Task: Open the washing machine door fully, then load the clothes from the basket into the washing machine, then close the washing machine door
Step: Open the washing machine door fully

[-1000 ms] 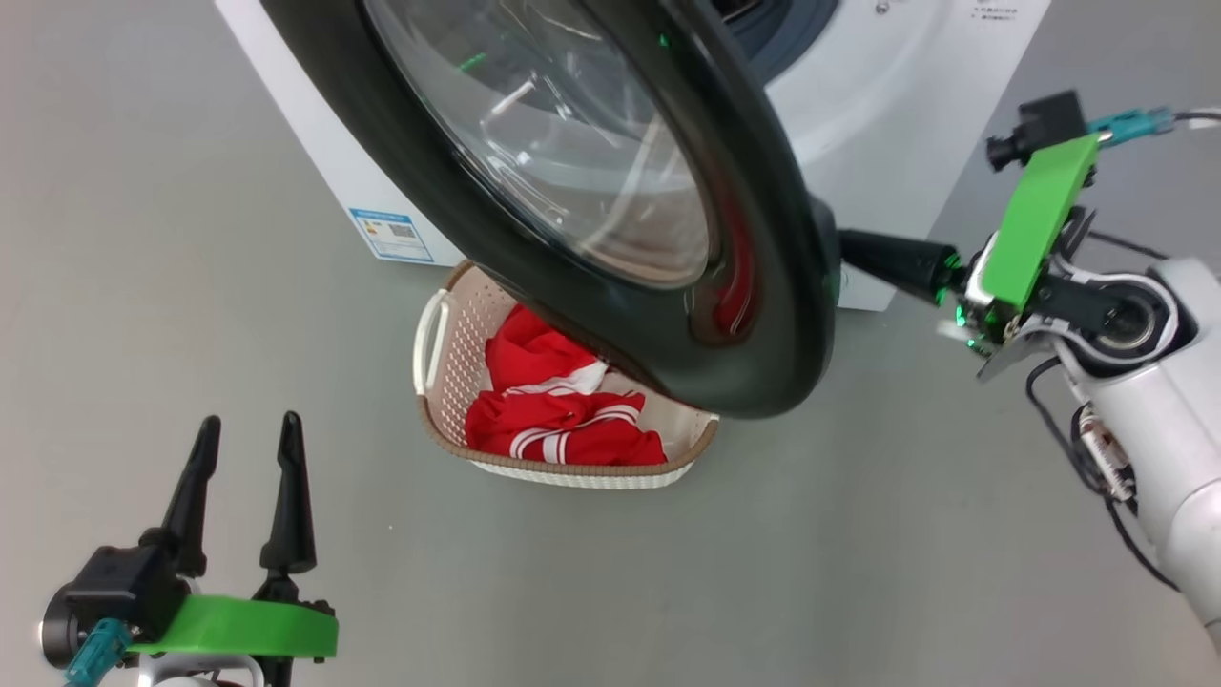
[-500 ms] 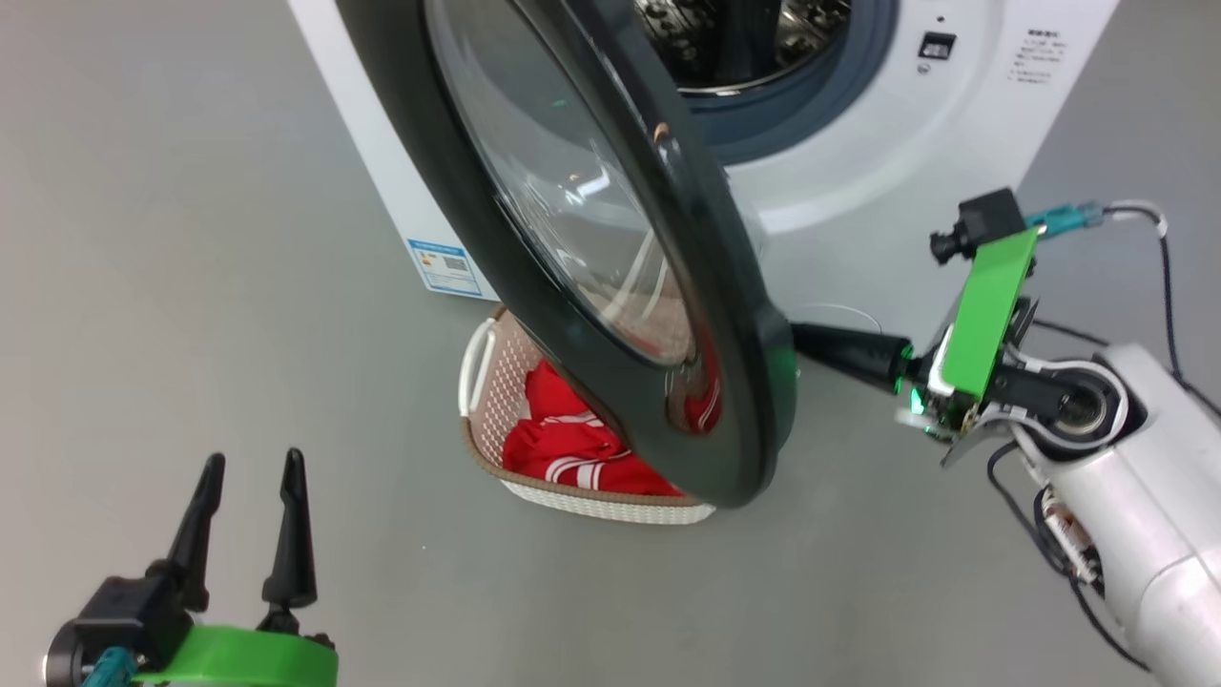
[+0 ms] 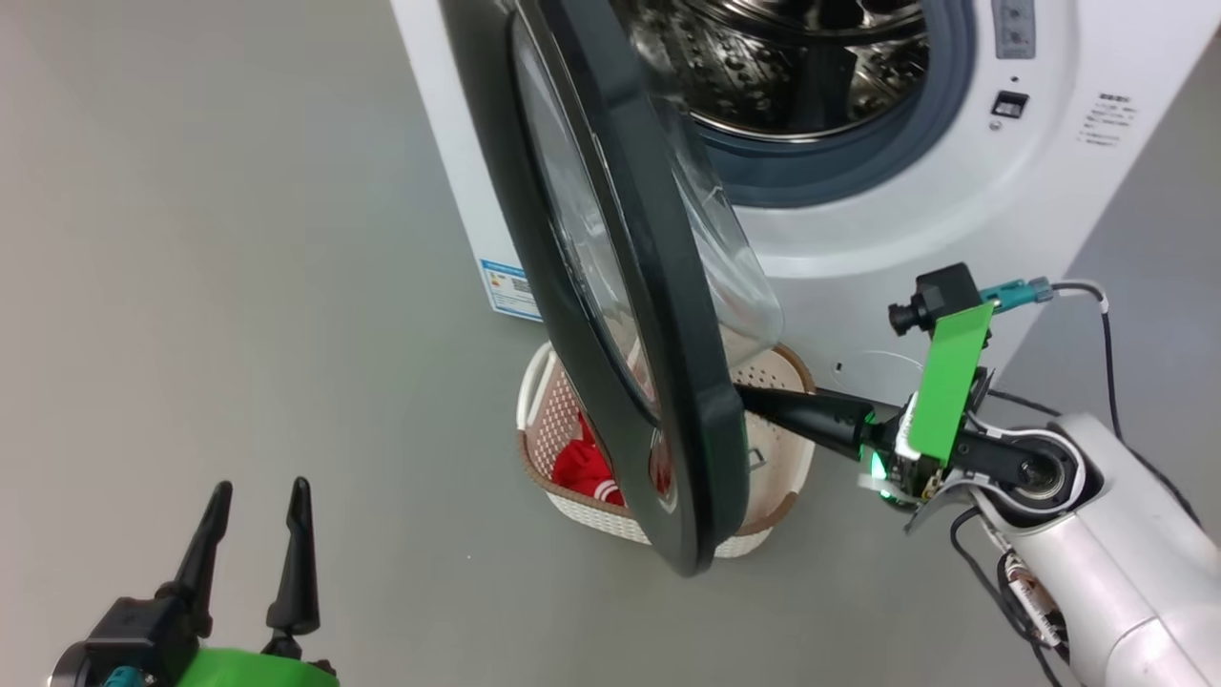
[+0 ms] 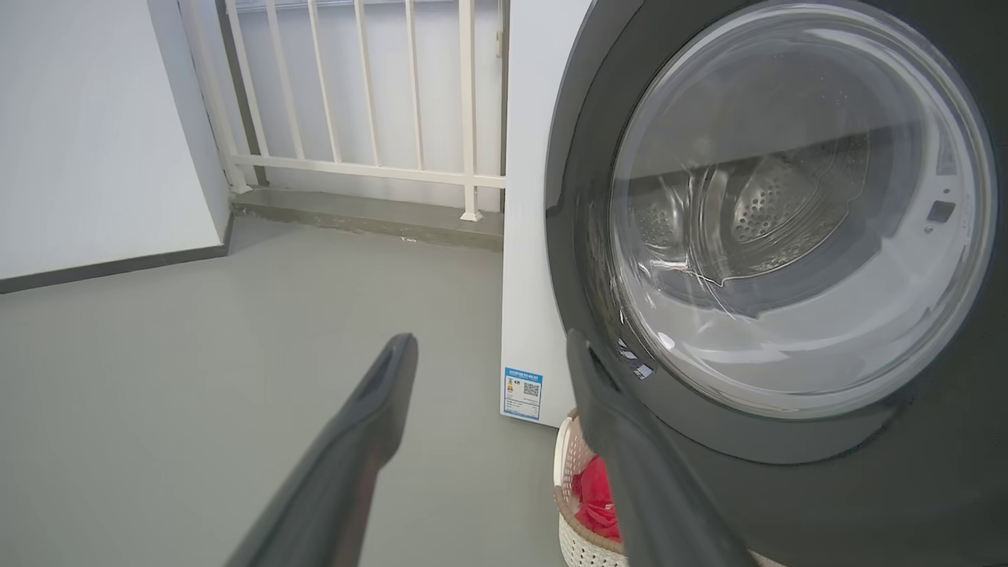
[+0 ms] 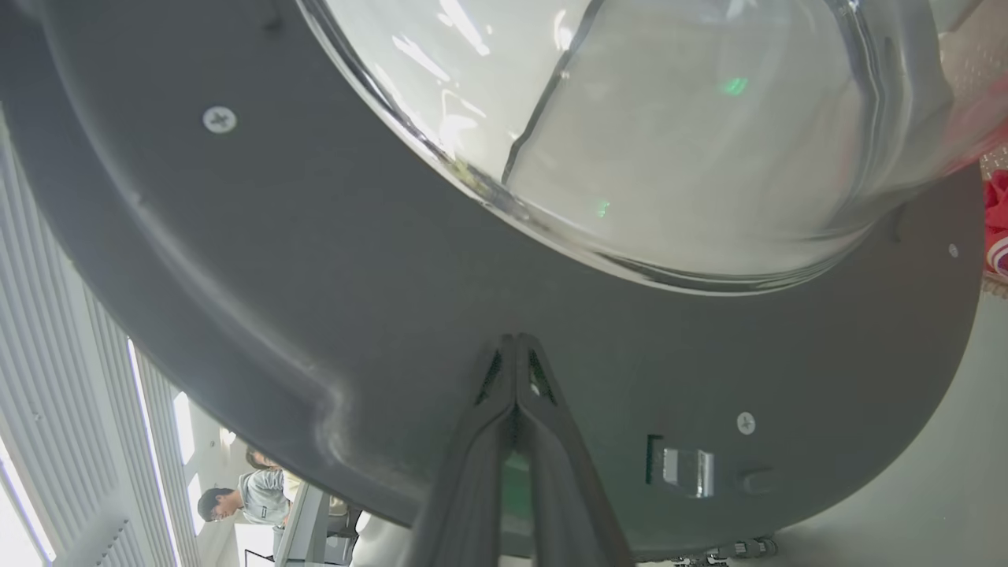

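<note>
The clenched right gripper is pressing its tips against the round glossy black, glass-windowed washing machine door just ahead, apparently mid-opening; a wider push is likely needed next, while the left gripper is hanging spread

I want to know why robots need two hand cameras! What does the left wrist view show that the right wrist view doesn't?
Left wrist view: the open left gripper, a blue sticker and the shiny outside of the washing machine door. Right wrist view: the shut right gripper with its tips against the door's grey inside, a screw, and a person far off. Both: the door's glass window and a bit of the red clothes.
</note>
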